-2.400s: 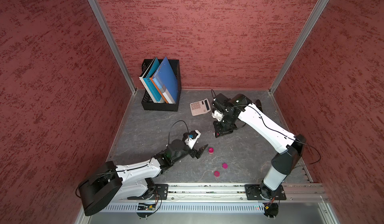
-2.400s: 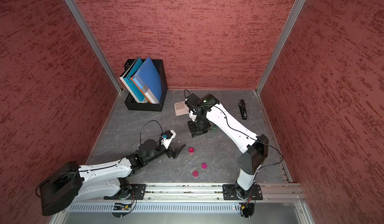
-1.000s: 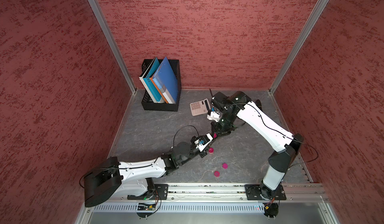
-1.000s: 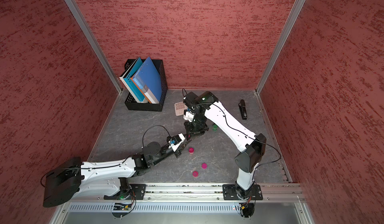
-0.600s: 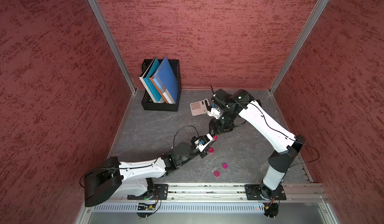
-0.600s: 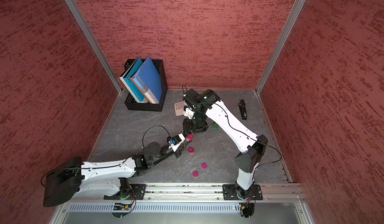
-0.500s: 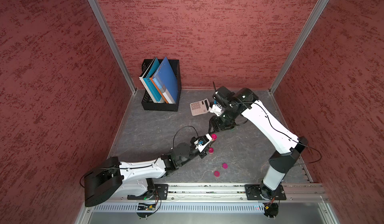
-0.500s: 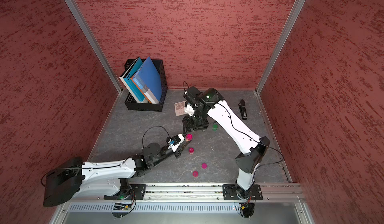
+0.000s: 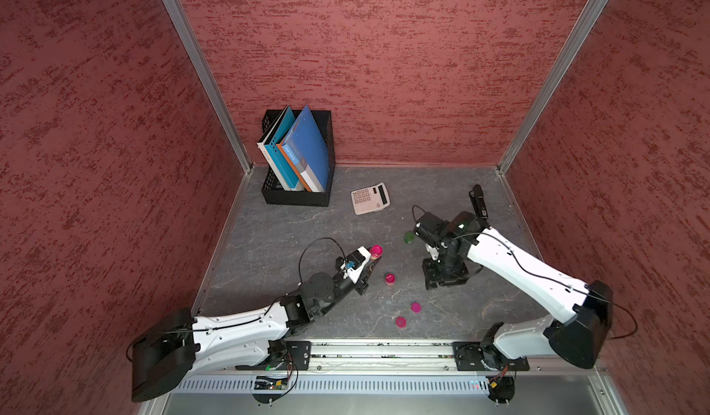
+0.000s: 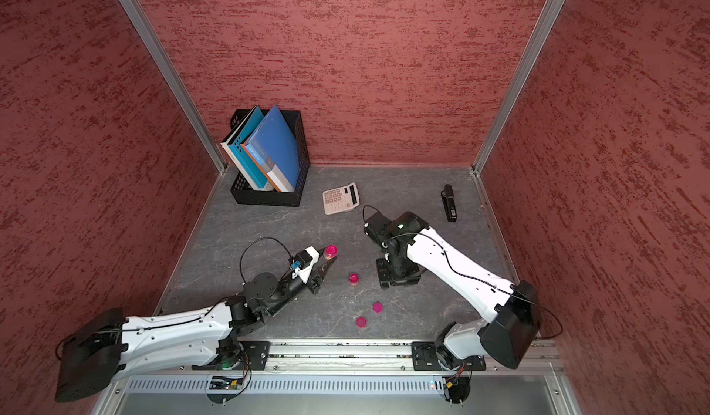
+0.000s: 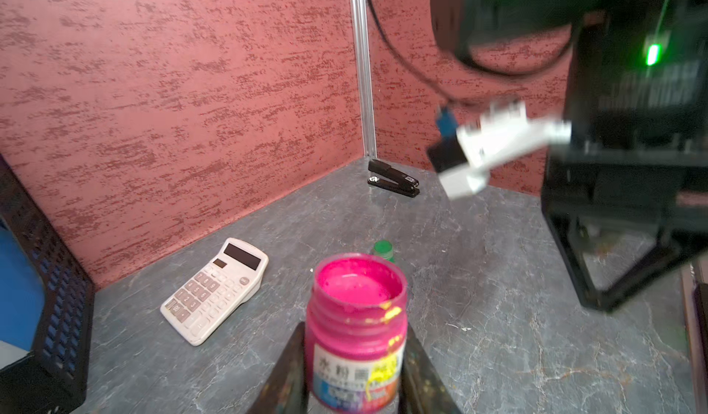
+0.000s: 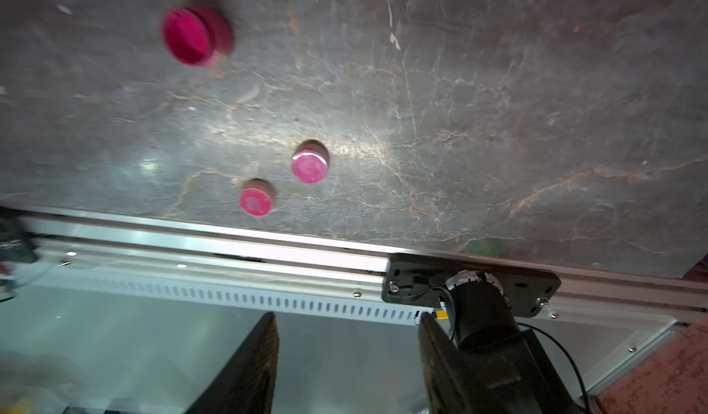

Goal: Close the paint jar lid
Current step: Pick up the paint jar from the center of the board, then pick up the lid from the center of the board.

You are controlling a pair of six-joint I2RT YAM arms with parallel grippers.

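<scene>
I see a black mesh file holder (image 9: 296,198) with blue folders (image 9: 307,144) upper left of centre in both top views. A white calculator (image 9: 369,198) lies just right of it. A black stapler (image 9: 478,201) sits near the right wall, and a small green-capped pot (image 9: 409,237) stands mid-frame.

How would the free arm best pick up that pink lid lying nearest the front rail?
Grip the pink lid by its round rim, coming straight down from above: it lies flat and low on the table, so only opposite edges offer purchase. The open, empty right tool could do it.
</scene>
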